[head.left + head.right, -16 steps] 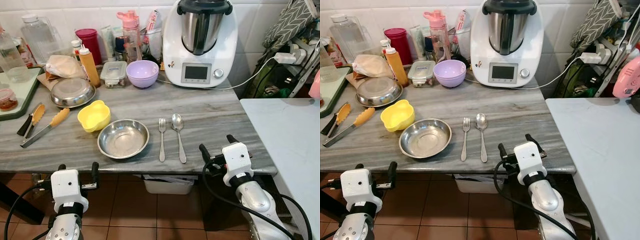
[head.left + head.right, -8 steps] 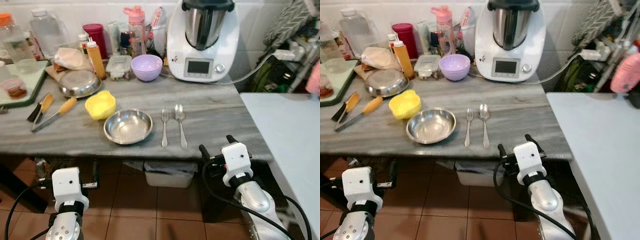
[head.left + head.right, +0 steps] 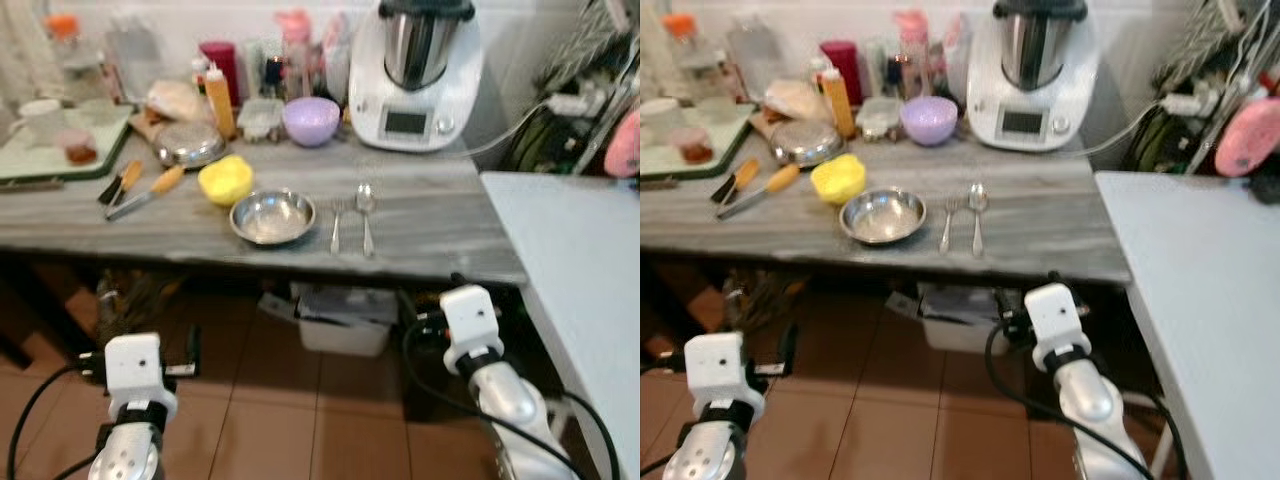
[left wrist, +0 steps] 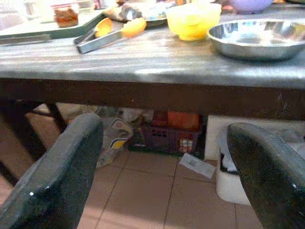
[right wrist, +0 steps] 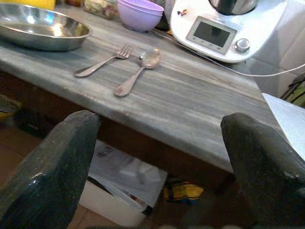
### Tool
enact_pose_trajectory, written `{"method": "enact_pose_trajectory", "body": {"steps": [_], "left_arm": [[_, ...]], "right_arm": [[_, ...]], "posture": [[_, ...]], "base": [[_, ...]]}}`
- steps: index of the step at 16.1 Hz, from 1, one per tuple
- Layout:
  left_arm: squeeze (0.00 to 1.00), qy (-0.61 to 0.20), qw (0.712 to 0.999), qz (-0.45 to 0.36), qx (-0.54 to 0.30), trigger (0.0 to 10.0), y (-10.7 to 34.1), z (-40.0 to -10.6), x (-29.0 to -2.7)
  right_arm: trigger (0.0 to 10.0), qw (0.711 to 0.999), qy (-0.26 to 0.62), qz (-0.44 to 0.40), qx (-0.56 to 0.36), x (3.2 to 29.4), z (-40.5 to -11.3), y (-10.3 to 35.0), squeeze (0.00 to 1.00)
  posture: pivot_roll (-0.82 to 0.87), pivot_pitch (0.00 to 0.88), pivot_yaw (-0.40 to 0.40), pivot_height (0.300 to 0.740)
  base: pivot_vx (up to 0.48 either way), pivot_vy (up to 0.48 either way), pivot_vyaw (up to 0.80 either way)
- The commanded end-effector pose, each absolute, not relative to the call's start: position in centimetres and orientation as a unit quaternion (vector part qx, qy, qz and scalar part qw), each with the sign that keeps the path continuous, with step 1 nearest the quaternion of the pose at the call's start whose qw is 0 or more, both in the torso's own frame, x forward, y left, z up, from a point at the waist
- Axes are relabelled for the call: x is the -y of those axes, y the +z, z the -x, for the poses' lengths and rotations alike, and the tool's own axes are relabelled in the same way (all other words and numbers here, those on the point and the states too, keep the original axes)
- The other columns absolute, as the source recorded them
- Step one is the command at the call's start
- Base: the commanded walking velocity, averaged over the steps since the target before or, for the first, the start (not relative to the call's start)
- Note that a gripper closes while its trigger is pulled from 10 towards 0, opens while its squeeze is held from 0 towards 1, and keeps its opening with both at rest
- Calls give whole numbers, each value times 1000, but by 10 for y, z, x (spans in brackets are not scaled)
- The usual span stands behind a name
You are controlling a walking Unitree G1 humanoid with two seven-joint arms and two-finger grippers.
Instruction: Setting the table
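Note:
A steel dish (image 3: 272, 216) lies near the front edge of the grey marble table (image 3: 440, 240), with a fork (image 3: 336, 212) and a spoon (image 3: 366, 205) side by side to its right. A yellow bowl (image 3: 226, 180) sits at the dish's back left. Both grippers hang a little above tabletop height, over the tiled floor, short of the table. My left gripper (image 4: 162, 157) is open and holds nothing, facing the table edge below the dish (image 4: 257, 38). My right gripper (image 5: 159, 143) is open too, looking toward the fork (image 5: 102, 62) and spoon (image 5: 138, 71).
A purple bowl (image 3: 311, 120), a white kitchen machine (image 3: 415, 70), bottles, a second steel dish (image 3: 190, 145), orange-handled tongs (image 3: 145, 190) and a green tray (image 3: 60, 165) fill the back and left. A white table (image 3: 580, 260) stands on the right. A white bin (image 3: 340, 322) sits under the table.
The camera has drawn back from the table, so the table looks smaller and farther and more floor shows. Dish, fork and spoon lie as before. Both grippers stay open.

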State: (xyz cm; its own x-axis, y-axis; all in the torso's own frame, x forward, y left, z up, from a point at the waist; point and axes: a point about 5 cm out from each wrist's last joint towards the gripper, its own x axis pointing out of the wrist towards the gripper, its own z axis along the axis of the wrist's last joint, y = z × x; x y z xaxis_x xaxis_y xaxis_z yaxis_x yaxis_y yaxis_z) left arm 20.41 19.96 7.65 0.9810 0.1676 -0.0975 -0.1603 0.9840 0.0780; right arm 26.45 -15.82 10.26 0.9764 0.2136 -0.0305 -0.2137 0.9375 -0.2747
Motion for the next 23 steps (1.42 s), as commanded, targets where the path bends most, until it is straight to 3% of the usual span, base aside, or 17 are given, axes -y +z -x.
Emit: {"method": "enact_pose_trajectory", "body": {"steps": [1, 13, 23], "left_arm": [[0, 76, 995, -36, -57, 10000, 76, -204, -198], [0, 63, 995, -41, -58, 10000, 74, -203, -196], [0, 9, 999, -28, -30, 10000, 82, -211, -182]], "right_arm": [[10000, 984, 108, 145, -3, 160, -265, 102, 0], [10000, 983, 111, 149, -1, 160, -271, 102, 0], [10000, 981, 104, 161, 16, 162, -278, 108, 0]], "posture": [[-231, 7, 50, 740], [-222, 0, 42, 740], [-230, 0, 51, 740]], "base": [[-296, 0, 0], [-309, 0, 0], [0, 0, 0]]}}
